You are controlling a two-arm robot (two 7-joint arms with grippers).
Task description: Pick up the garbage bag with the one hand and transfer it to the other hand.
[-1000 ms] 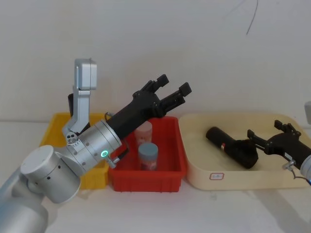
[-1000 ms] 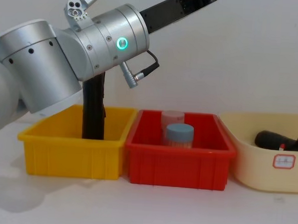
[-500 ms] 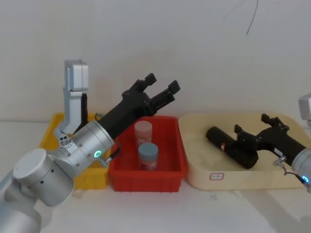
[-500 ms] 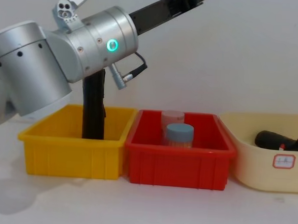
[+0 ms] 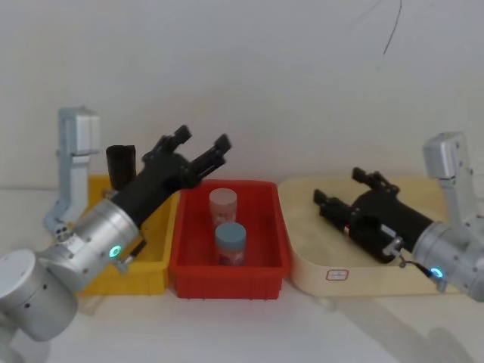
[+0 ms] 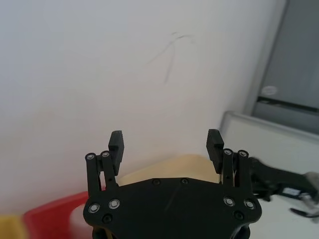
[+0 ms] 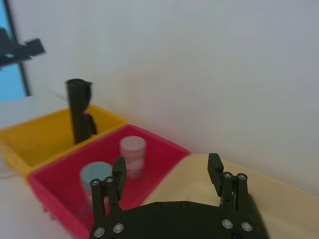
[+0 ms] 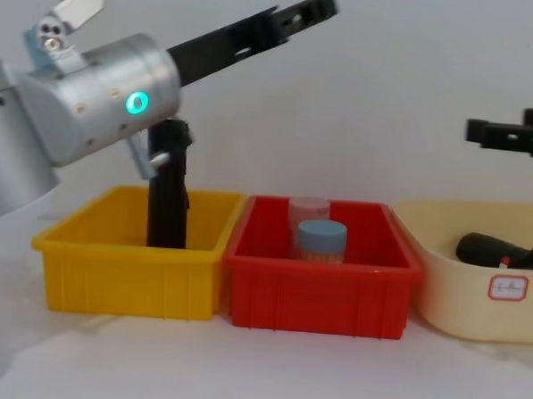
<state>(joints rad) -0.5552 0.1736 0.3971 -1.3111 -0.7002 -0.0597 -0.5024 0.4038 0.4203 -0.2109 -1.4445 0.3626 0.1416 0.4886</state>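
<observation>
Over the beige tray (image 8: 449, 294) at my right, I see the right gripper (image 5: 342, 189) hovering, fingers spread wide, holding nothing. The garbage bag (image 8: 480, 248) lies in the tray below, untouched. Beyond, the left gripper (image 5: 201, 140) hangs raised, wide open and empty.

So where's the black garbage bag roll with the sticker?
In the chest view the garbage bag lies inside the cream tray on the robot's right, next to the red bin, below the open right gripper.

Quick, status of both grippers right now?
Left gripper: open, empty.
Right gripper: open, empty, above the garbage bag.
</observation>
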